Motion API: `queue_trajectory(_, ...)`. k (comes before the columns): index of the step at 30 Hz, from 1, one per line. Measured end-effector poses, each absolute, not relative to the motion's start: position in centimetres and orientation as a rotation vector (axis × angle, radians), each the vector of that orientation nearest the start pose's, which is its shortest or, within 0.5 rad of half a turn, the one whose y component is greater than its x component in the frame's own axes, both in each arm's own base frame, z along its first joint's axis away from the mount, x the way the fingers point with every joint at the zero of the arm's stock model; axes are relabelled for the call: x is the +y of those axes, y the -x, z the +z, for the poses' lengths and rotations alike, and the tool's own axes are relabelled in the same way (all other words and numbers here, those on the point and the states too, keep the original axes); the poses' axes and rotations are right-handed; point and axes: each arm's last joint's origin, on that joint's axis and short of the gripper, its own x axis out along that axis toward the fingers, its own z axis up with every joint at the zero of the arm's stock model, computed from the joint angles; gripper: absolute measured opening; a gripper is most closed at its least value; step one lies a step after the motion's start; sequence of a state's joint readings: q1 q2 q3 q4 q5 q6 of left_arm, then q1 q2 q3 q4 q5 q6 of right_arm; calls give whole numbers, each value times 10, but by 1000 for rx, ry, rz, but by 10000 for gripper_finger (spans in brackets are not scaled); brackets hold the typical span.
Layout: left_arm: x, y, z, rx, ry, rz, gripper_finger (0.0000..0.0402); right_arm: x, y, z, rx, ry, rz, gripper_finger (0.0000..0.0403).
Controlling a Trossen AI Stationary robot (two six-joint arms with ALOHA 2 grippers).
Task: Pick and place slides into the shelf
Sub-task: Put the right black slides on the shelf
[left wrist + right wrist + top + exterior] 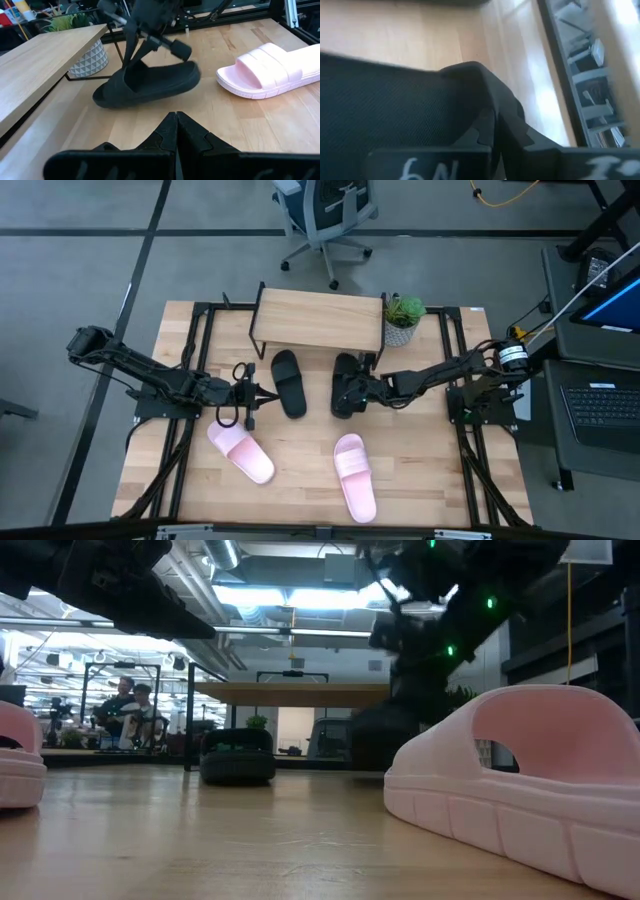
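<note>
Black slide (347, 384) is hanging tilted in the right gripper's (362, 390) closed jaws; none is shelved yet. Left gripper (250, 395) is waiting, jaws closed, empty.

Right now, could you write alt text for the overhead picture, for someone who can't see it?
Seen from above, the right hand grips a black slide in front of a low wooden shelf. The left hand waits shut beside the other black slide. Two pink slides lie nearer the table's front edge.
</note>
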State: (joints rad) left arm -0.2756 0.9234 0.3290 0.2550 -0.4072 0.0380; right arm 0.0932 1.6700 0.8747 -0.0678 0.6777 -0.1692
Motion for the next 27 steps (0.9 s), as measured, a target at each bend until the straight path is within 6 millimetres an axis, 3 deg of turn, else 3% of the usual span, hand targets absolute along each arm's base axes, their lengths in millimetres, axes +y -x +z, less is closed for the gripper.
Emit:
queue_trajectory(14,-40,-182,194,333,-154,124,0,38,-337,215,912,519,-374,12)
queue_trajectory(27,-40,-182,194,333,-154,124,0,64,-335,222,911,489,-227,12)
